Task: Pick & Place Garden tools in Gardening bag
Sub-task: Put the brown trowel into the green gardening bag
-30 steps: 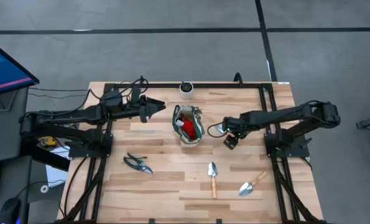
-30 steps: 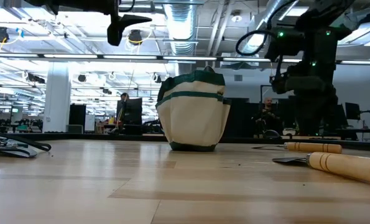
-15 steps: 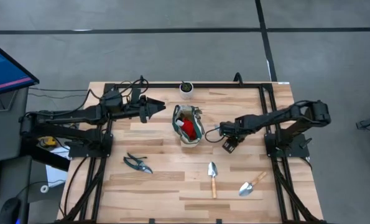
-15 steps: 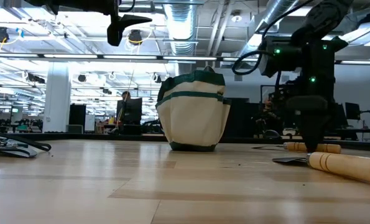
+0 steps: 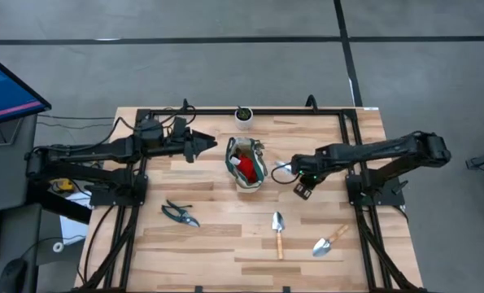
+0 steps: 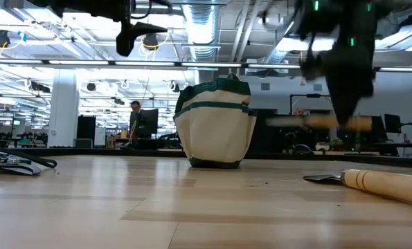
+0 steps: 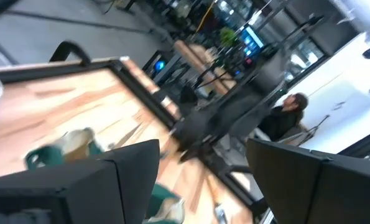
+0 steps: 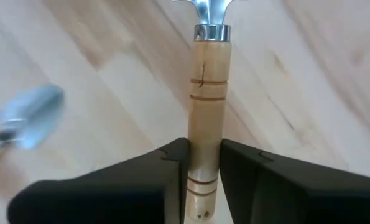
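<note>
While right pincer (image 8: 203,171) clamps trowel handle (image 8: 205,99), left arm extended, raised

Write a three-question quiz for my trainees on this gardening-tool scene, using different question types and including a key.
1. Multiple choice: what is the right gripper shut on?
A. dark-handled pruning shears
B. a light wooden tool handle
C. a small white pot

2. True or false: the left gripper is inside the cream fabric gardening bag with green trim.

3. How many silver-bladed, wooden-handled trowels lie flat on the wooden table?

Key
1. B.
2. False: it hovers open beside the bag.
3. Two.
</note>
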